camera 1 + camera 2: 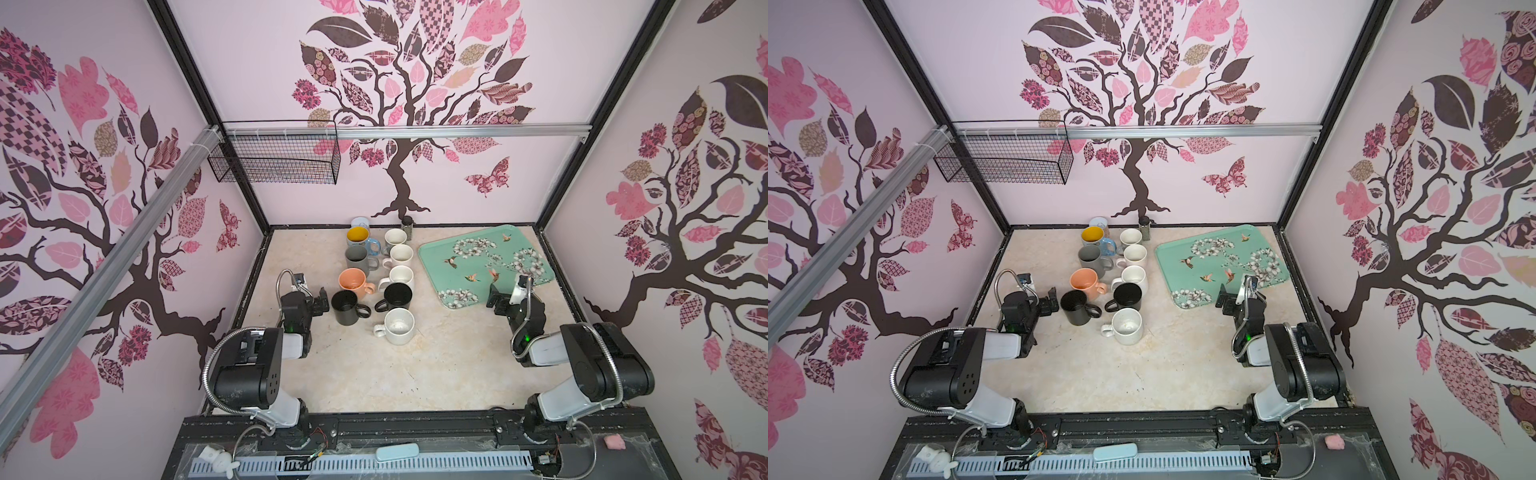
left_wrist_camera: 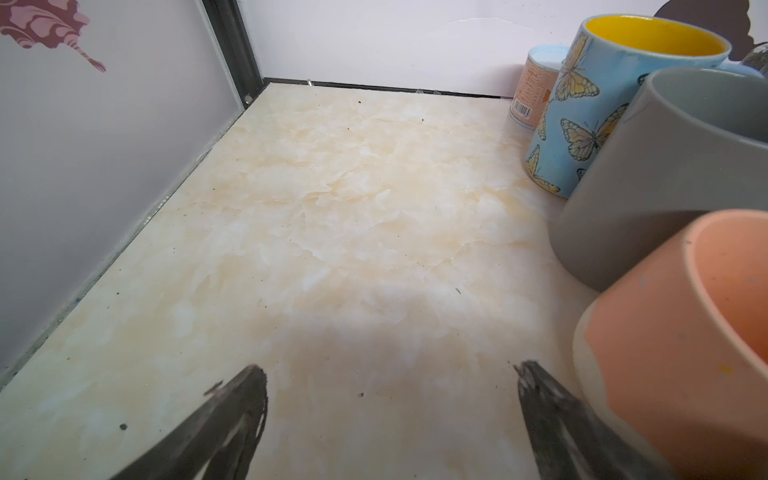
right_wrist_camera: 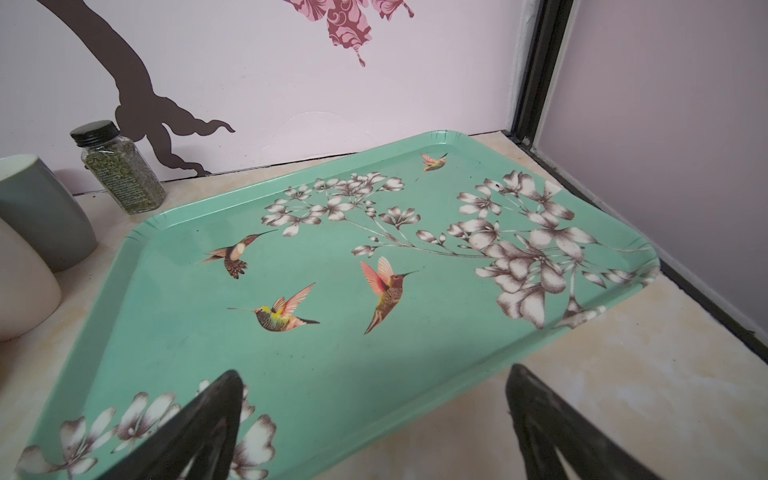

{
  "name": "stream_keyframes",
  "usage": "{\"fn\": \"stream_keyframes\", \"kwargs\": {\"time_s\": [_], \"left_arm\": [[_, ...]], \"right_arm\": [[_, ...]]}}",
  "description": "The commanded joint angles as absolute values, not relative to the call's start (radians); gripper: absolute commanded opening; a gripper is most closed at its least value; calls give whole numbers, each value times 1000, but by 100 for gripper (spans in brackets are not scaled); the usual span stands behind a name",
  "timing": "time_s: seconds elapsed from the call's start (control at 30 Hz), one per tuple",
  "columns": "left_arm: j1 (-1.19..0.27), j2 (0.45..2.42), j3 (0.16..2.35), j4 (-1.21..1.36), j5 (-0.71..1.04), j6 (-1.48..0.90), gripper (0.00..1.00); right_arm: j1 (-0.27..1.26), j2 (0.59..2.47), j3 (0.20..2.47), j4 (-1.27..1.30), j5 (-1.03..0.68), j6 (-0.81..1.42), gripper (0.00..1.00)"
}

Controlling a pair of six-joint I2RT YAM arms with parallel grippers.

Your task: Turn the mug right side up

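White ceramic mug (image 1: 398, 327), mouth-up, mid-tabletop (image 1: 374, 374) toward its front edge: rigid, glaze-slick, chippable, moderately heavy; you grasp its wall or handle; left gripper (image 2: 390, 372) and right gripper (image 3: 374, 374) both gape wide, empty.

no legible text; barcode on orange-label cup (image 2: 534, 89), print unreadable

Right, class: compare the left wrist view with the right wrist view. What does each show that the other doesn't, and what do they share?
Left wrist only: the butterfly mug, grey mug and peach mug, all mouth-up. Right wrist only: the teal tray and a spice jar near the back wall. Shared: the marbled table, the pale wall, and an open gripper holding nothing, the left gripper in the left wrist view, the right gripper in the right wrist view.
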State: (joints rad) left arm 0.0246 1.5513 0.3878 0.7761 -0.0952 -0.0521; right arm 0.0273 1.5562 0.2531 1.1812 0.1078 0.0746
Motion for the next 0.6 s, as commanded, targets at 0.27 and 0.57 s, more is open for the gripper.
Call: {"fn": "stream_keyframes", "kwargs": {"time_s": [0.27, 0.57], "left_arm": [[26, 1545, 407, 811, -111, -43, 96], [23, 1546, 408, 812, -109, -43, 96]], "right_arm": [[21, 1559, 272, 1180, 104, 64, 100], [20, 1559, 272, 1180, 104, 63, 100]]}}
